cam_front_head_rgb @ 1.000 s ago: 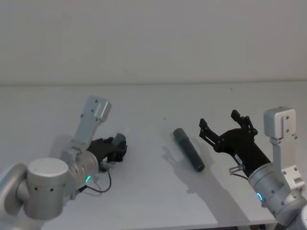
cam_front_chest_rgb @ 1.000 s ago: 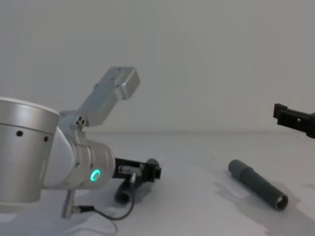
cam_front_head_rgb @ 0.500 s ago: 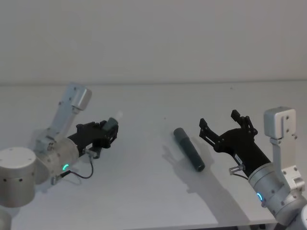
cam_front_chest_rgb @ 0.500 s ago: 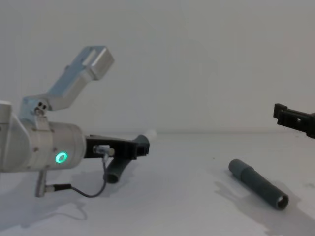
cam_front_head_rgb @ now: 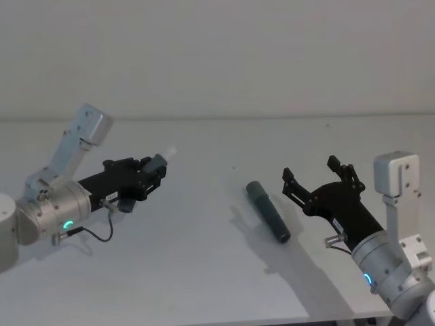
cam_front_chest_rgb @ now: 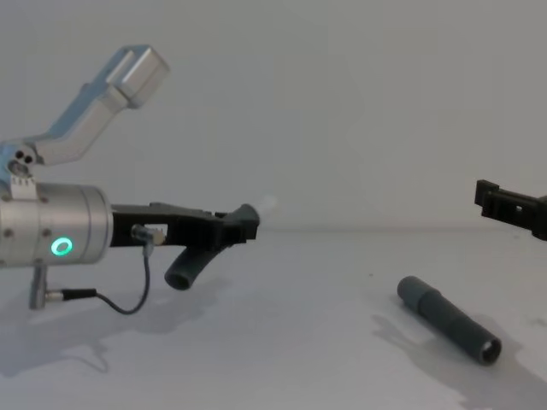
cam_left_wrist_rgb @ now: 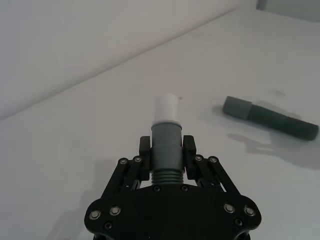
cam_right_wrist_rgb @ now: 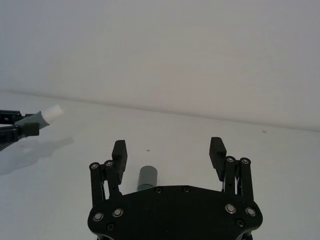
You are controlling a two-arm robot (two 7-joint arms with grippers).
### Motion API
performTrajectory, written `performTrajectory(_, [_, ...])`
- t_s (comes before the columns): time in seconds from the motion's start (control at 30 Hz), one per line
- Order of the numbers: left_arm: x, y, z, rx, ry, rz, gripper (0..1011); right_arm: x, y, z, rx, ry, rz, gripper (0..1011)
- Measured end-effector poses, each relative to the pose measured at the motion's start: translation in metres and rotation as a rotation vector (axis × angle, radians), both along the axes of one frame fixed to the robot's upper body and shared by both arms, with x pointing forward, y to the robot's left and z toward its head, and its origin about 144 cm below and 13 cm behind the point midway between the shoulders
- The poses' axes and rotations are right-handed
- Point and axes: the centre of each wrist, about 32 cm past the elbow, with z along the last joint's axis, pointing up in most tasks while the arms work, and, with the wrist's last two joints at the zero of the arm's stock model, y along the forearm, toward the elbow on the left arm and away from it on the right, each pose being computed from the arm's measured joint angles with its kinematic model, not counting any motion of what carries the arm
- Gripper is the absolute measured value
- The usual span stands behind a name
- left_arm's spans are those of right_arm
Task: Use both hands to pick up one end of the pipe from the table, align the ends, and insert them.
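Head view: my left tool [cam_front_head_rgb: 153, 178] is gripping the bent pipe piece [cam_front_head_rgb: 158, 165], jaws closed on its ribbed body. It is holding the piece above the worktop [cam_front_head_rgb: 204, 272] on my left side, white tip [cam_front_head_rgb: 170, 151] pointing away from me. The straight pipe piece [cam_front_head_rgb: 268, 212] is lying flat on the worktop, right of centre. My right tool [cam_front_head_rgb: 311, 172] is hovering near it, jaws spread wide and holding nothing.

Left wrist view: the white tip is sticking out past the clamped jaws.

Right wrist view: the straight pipe piece's end is showing between the spread jaws, beneath them.

Chest view: the bent pipe piece's lower end is hanging under the left tool, clear of the worktop.
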Motion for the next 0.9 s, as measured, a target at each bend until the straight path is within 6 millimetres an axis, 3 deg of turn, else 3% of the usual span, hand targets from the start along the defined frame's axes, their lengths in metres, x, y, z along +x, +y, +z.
performTrajectory(0.47, [0.022, 0.024, 0.022, 0.049, -0.022, -0.223, 357, 0.000, 0.000, 0.000, 0.000, 0.000, 0.000, 1002])
performTrajectory(0.9, [0.041, 0.032, 0.048, 0.123, -0.007, -0.438, 357, 0.000, 0.000, 0.000, 0.000, 0.000, 0.000, 1002])
